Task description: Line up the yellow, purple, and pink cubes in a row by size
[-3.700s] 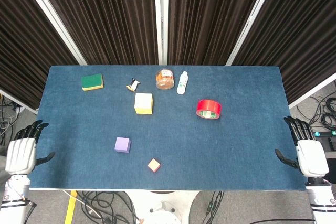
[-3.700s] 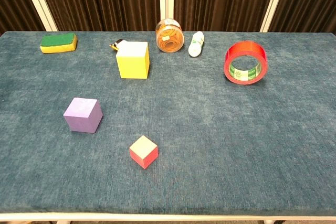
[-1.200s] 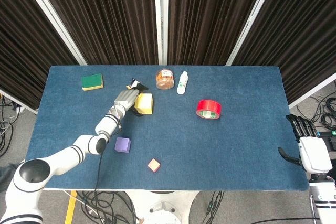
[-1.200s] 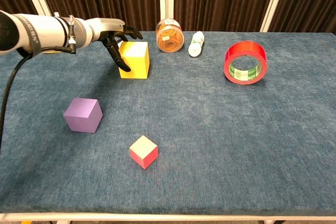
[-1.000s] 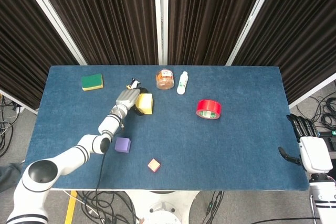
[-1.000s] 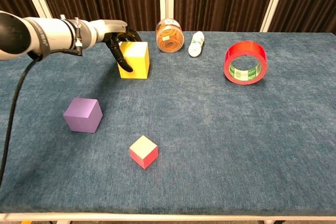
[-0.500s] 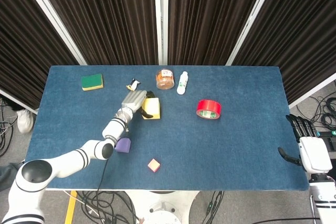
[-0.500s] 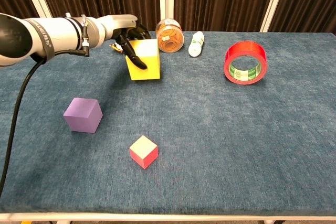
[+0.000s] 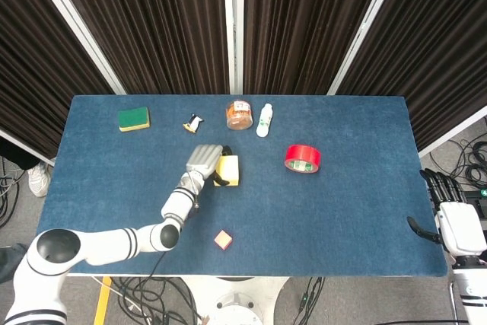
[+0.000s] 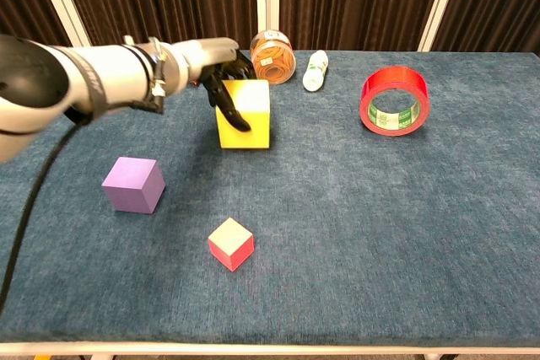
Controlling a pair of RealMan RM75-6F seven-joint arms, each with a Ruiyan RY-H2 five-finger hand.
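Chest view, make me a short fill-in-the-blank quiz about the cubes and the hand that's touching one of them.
1. The left hand holds the ______ cube.
2. The cube nearest the table's front edge is the ______ cube.
3. The roll of tape standing on its edge is ______ in colour.
4. The purple cube lies to the ______ of the pink cube in this view.

Missing words: yellow; pink; red; left
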